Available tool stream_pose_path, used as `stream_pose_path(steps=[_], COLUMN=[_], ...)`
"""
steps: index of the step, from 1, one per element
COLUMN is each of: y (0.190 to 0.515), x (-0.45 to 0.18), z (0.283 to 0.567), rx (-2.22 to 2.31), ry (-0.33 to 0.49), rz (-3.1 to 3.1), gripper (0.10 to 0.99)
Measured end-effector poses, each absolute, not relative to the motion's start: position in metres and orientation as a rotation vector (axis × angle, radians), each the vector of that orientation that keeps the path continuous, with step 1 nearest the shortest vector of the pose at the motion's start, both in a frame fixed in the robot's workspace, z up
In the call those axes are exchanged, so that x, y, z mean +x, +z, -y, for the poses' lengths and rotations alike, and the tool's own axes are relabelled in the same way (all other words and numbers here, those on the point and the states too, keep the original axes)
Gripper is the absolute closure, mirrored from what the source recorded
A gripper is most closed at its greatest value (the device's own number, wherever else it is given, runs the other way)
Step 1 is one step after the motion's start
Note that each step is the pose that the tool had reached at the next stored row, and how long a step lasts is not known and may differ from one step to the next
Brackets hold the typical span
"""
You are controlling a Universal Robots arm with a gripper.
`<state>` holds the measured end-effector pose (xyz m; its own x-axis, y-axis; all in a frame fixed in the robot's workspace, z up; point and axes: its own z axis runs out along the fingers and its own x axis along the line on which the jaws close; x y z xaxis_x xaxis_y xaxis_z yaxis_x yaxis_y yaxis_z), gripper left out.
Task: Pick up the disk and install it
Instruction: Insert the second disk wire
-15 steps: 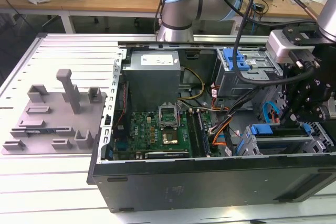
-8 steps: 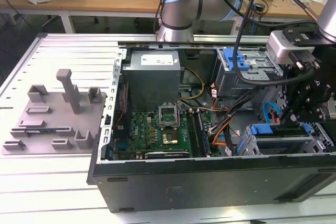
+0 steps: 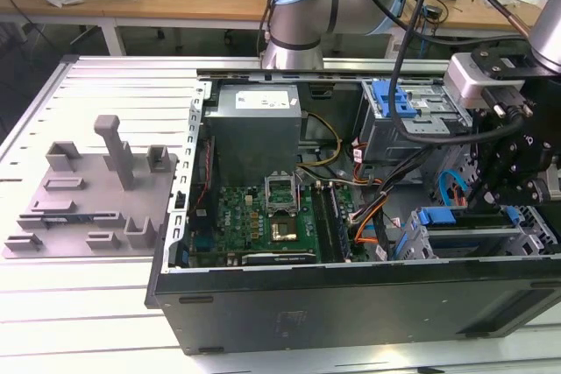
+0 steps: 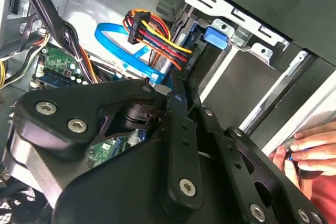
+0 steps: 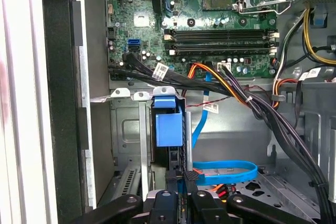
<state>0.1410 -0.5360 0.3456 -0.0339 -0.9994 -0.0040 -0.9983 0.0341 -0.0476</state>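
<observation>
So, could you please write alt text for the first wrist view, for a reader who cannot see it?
An open computer case seen from above the black gripper, which hangs over a metal drive cage where a blue latch stands. Beyond lie a flat blue cable, bundled wires and the green motherboard.

open computer case (image 3: 263, 304), motherboard (image 3: 263, 221), grey fixture tray (image 3: 88, 208)
</observation>
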Motion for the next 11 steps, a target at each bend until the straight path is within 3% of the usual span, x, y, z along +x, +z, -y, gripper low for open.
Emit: stream_pose_path(steps=[11], y=[0.3410], x=[0.1411], z=[0.5360], rx=[-2.158], ry=[-0.049], rz=[-2.233], gripper=[0.922])
